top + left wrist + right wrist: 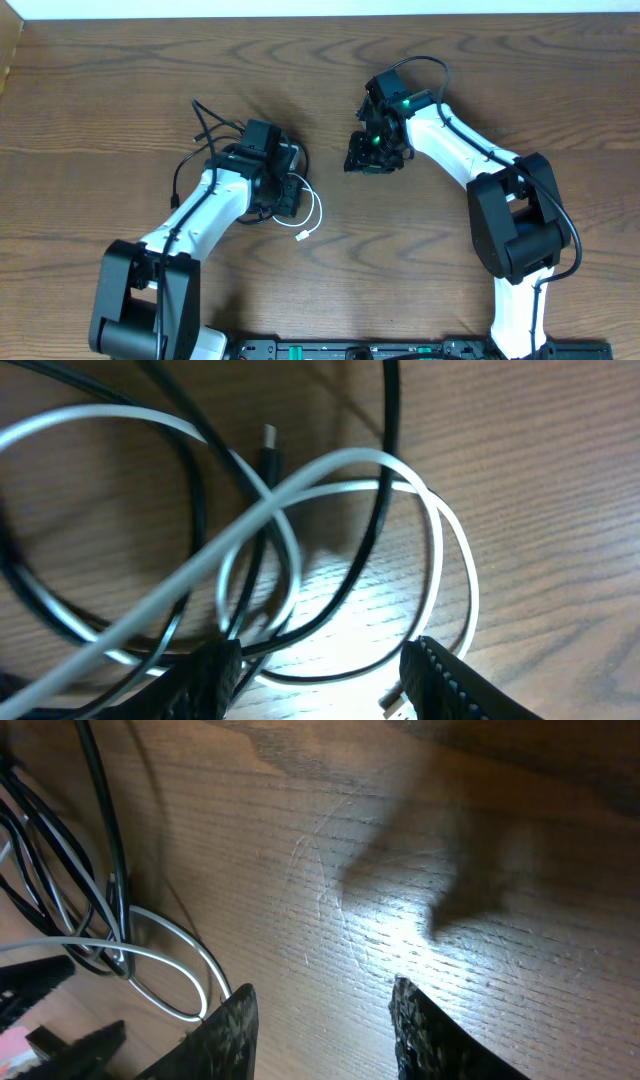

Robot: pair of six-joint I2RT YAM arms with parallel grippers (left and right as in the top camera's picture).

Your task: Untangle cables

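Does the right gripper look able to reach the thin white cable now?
Probably yes. The right gripper is open and empty, and bare wooden table leads to the thin white cable; the left gripper above it may crowd.

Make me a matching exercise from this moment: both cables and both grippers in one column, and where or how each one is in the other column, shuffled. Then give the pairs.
Things:
1. white cable
2. black cable
3. left gripper
4. right gripper

Places or states:
A. over bare table, nothing between its jaws
B. loop pokes out of the tangle toward the table's middle
C. jaws apart just above the tangle
D. strands trail out on the tangle's left side

Pairs: 1-B, 2-D, 3-C, 4-A.
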